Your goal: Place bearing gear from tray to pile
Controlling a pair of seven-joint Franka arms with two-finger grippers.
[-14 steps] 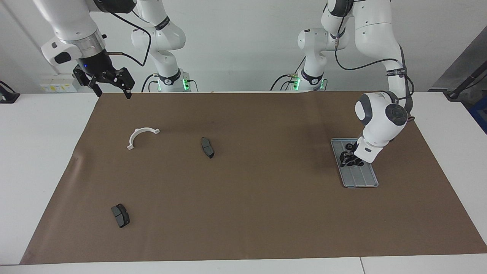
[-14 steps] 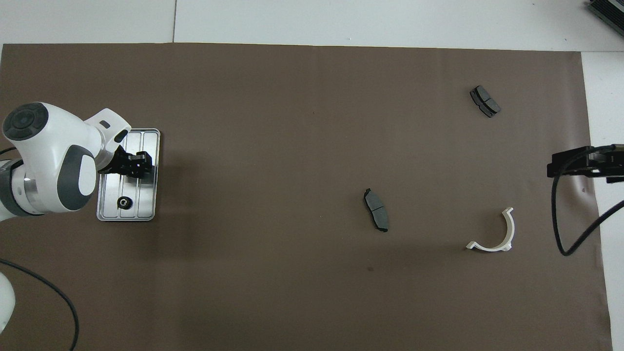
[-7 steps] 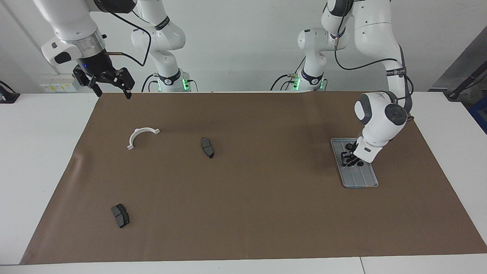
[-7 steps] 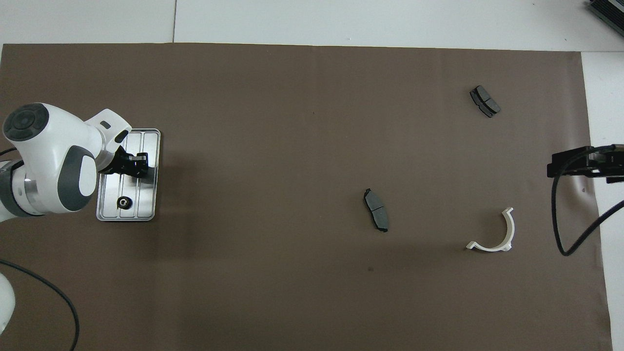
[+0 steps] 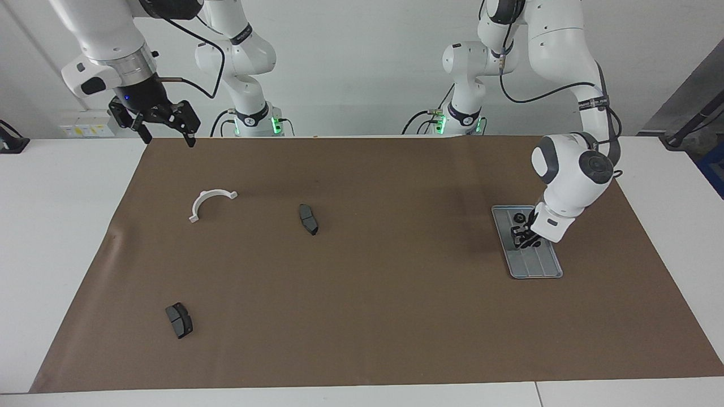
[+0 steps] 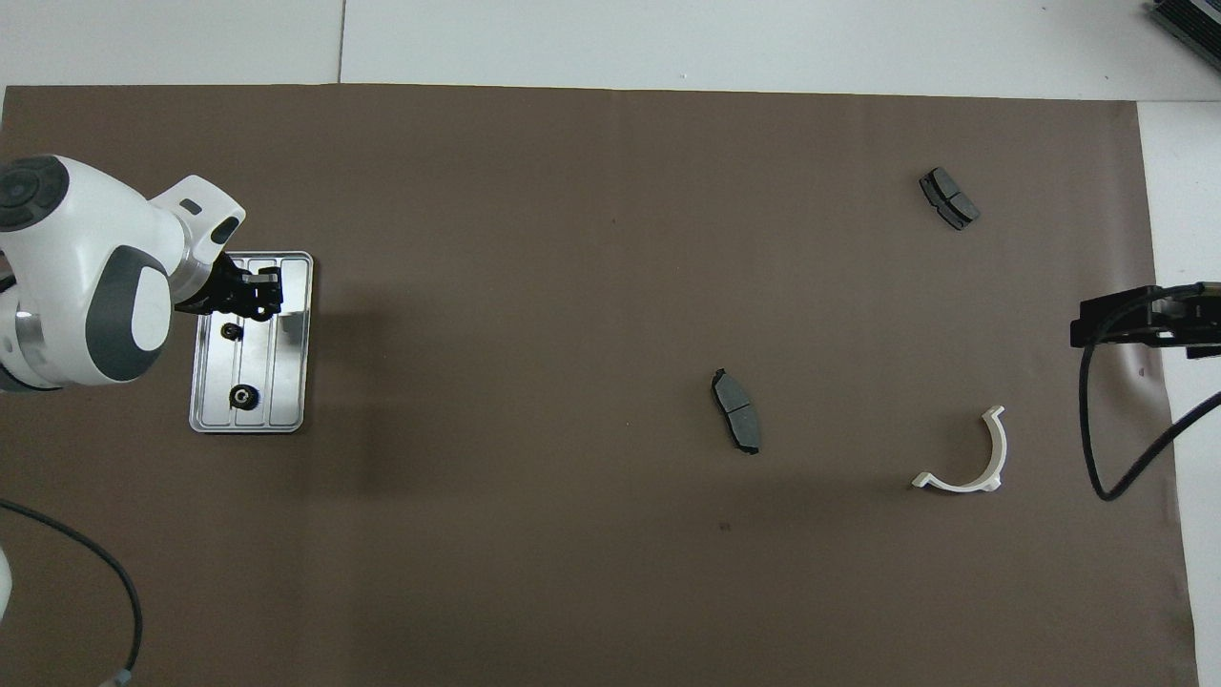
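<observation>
White table point(image 5: 56, 226) under a brown mat point(image 5: 396, 311), clock read from the robots' end with twelve farthest away. Nothing on the mat reads as a pile.

Right gripper point(image 5: 164, 127): up in the air over the mat's edge at three o'clock, fingers spread wide, holding nothing, waiting.

Left gripper point(image 5: 525, 237): low over the tray point(image 5: 537, 265), around its middle. Cannot tell whether closed on a gear or bare; dark blob at the tips, unreadable.

Tray at nine o'clock, long side running twelve to six.

White bracket point(image 5: 210, 199) at four o'clock, near the mat's edge. Two pads, one point(image 5: 308, 219) just off centre toward four, one point(image 5: 179, 320) out at two o'clock. Well apart from the tray, all three.

Two gears in plain sight on the tray: one point(image 6: 245, 396) at its six-o'clock end, one point(image 6: 230, 330) mid-tray, just beside the left gripper.

Judged progress: early. No gear lying off the tray, none delivered. Pick-up apparently under way at best; carry and set-down at the pile left to do, then the same again for whatever gears remain.
</observation>
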